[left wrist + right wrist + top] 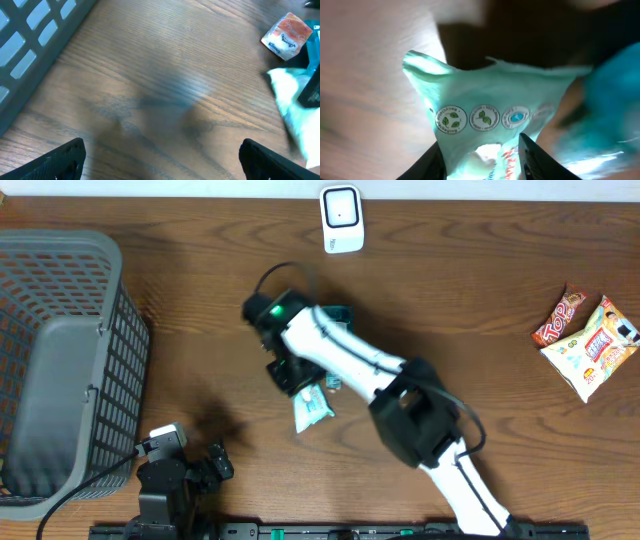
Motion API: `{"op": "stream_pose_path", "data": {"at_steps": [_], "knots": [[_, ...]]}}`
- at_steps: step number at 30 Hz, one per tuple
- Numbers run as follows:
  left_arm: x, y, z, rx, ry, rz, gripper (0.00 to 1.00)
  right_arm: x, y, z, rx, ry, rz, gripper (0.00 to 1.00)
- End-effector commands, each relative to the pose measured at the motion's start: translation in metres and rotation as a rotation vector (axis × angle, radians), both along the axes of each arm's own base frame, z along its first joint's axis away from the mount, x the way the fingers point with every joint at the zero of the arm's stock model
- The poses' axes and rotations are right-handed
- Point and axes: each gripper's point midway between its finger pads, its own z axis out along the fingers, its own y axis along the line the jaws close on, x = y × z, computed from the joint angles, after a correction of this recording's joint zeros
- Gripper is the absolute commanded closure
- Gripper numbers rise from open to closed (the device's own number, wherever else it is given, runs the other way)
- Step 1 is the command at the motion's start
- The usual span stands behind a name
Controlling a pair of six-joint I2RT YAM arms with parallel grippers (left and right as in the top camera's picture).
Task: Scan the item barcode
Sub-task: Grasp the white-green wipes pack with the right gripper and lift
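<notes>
Nearest, at the near left, the left gripper (212,464) hangs low over the table (480,300) with its jaws spread wide and nothing between them. It is clear of the work and need play no part. Further in, about the middle of the table, the right gripper (298,385) has its fingers (536,159) parted at one end of a pale teal packet (312,406), the item to be scanned. The packet sticks out from the fingers towards the near side and is not pinched. The right wrist view shows a row of round printed marks on the film but no barcode, so which face carries it is unclear. To do this step well, I would take a firm hold, carry the packet to the far edge, and turn the wrist until the coded face lies flat and unwrinkled towards the white scanner (342,218). Just beyond the gripper, partly under the arm, lies a second teal item (341,311), close to that route and worth lifting over. The grey basket (60,360) at the left and the snack packets (590,340) at the far right are well apart.
</notes>
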Motion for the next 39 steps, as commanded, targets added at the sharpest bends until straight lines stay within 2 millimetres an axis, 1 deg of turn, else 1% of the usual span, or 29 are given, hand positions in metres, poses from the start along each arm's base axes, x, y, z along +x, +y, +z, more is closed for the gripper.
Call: {"op": "stream_pose_path", "data": {"at_steps": [1, 4, 5, 6, 7, 12, 13, 15, 20, 22, 23, 25, 27, 32, 34, 35, 36, 37, 38, 39], "knots": [[-0.005, -0.001, -0.007, 0.010, 0.035, -0.015, 0.02, 0.021, -0.016, 0.002, 0.009, -0.017, 0.033, 0.56], [-0.005, -0.001, -0.007, 0.010, 0.035, -0.015, 0.02, 0.028, -0.024, 0.006, 0.012, -0.021, 0.009, 0.53], [-0.005, -0.001, -0.007, 0.010, 0.035, -0.015, 0.02, 0.029, -0.024, 0.008, 0.014, -0.024, 0.006, 0.50], [-0.005, -0.001, -0.007, 0.010, 0.035, -0.015, 0.02, 0.029, -0.024, 0.011, 0.020, -0.031, 0.006, 0.44], [-0.005, -0.001, -0.007, 0.010, 0.035, -0.015, 0.02, 0.029, -0.022, 0.014, 0.026, -0.038, 0.009, 0.41], [-0.005, -0.001, -0.007, 0.010, 0.035, -0.015, 0.02, 0.024, 0.000, 0.026, 0.064, -0.099, 0.059, 0.38], [-0.005, -0.001, -0.007, 0.010, 0.035, -0.015, 0.02, 0.023, 0.001, 0.026, 0.053, -0.111, 0.069, 0.34], [-0.005, -0.001, -0.007, 0.010, 0.035, -0.015, 0.02, 0.022, -0.001, 0.026, -0.006, -0.153, 0.072, 0.25], [-0.005, -0.001, -0.007, 0.010, 0.035, -0.015, 0.02, 0.028, -0.020, 0.028, -0.227, -0.325, 0.057, 0.23], [-0.005, -0.001, -0.007, 0.010, 0.035, -0.015, 0.02, 0.030, -0.024, 0.028, -0.286, -0.382, 0.060, 0.23], [-0.005, -0.001, -0.007, 0.010, 0.035, -0.015, 0.02, 0.031, -0.027, 0.024, -0.324, -0.422, 0.054, 0.25], [-0.005, -0.001, -0.007, 0.010, 0.035, -0.015, 0.02, 0.030, -0.032, 0.016, -0.349, -0.434, 0.052, 0.37], [-0.005, -0.001, -0.007, 0.010, 0.035, -0.015, 0.02, 0.025, -0.037, 0.001, -0.364, -0.421, 0.053, 0.46], [-0.005, -0.001, -0.007, 0.010, 0.035, -0.015, 0.02, 0.006, -0.059, -0.033, -0.422, -0.375, 0.040, 0.54], [-0.005, -0.001, -0.007, 0.010, 0.035, -0.015, 0.02, -0.001, -0.068, -0.045, -0.443, -0.361, 0.038, 0.59], [-0.005, -0.001, -0.007, 0.010, 0.035, -0.015, 0.02, -0.003, -0.071, -0.049, -0.450, -0.355, 0.041, 0.63], [-0.005, -0.001, -0.007, 0.010, 0.035, -0.015, 0.02, -0.005, -0.073, -0.052, -0.457, -0.349, 0.044, 0.70], [-0.005, -0.001, -0.007, 0.010, 0.035, -0.015, 0.02, -0.007, -0.075, -0.053, -0.462, -0.345, 0.045, 0.87], [-0.005, -0.001, -0.007, 0.010, 0.035, -0.015, 0.02, -0.007, -0.075, -0.053, -0.462, -0.346, 0.041, 0.99], [-0.005, -0.001, -0.007, 0.010, 0.035, -0.015, 0.02, -0.006, -0.074, -0.052, -0.459, -0.349, 0.038, 0.99]]}}
